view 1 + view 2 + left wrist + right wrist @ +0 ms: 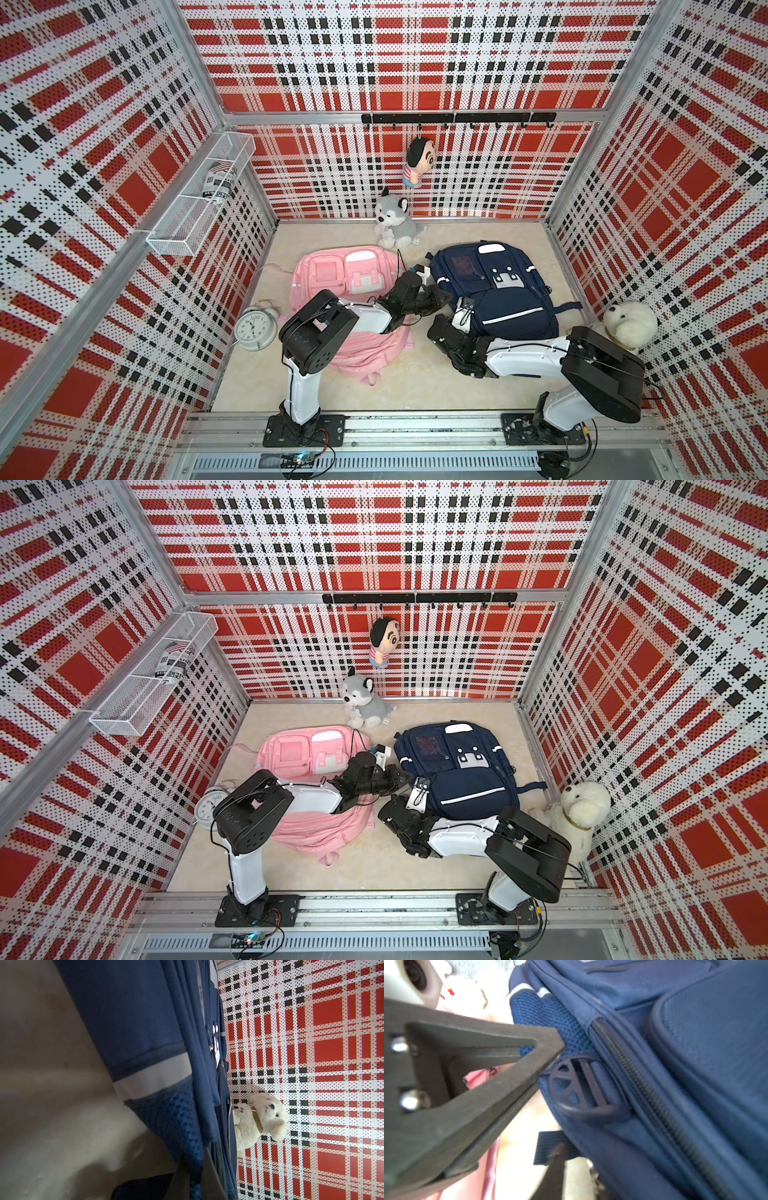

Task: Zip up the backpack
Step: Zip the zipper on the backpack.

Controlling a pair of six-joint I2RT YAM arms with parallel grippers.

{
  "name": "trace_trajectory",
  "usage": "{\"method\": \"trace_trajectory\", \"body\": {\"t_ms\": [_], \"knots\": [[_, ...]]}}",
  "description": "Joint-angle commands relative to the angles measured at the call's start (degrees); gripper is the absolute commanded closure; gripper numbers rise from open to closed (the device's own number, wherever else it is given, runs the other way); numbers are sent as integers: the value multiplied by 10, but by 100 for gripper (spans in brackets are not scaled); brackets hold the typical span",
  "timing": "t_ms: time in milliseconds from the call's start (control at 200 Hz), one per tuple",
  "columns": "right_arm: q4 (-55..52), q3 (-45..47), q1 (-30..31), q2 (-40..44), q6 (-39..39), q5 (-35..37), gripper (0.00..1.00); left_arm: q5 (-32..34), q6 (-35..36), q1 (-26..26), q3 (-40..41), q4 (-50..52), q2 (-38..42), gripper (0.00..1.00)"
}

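Just beyond the right gripper [560, 1097], the navy backpack [498, 291] lies flat on the counter [374, 386], its side zipper [643, 1084] running past a round buckle [583, 1088]. I judge the step as reaching for the zipper pull, which I cannot find here; next it must be located and pinched. These jaws stand apart, holding nothing, 1 fingertip [554, 1167] close to a strap end [544, 1147]. The left gripper [443, 296] has its jaws pressed together, seemingly pinching the backpack's mesh side to brace it.
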State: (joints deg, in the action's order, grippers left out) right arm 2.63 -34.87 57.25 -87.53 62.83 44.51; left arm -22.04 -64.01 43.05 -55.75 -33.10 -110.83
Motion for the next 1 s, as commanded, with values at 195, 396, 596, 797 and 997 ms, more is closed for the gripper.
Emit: {"method": "trace_trajectory", "body": {"t_ms": [195,396,596,797,997], "knots": [[10,12,-3,38,-57,-21,100,-32,-1,-17,7,-38,20,99],[-7,26,-3,57,-63,-102,100,-38,-1,-34,-5,-41,2,99],[-40,38,-3,70,-56,-178,100,-45,0,-49,-20,-42,-18,100],[-58,70,1,103,-43,-234,100,-46,3,-57,-36,-42,-38,100],[-109,77,8,138,-47,-282,100,-45,4,-61,-45,-41,-51,100]]}}
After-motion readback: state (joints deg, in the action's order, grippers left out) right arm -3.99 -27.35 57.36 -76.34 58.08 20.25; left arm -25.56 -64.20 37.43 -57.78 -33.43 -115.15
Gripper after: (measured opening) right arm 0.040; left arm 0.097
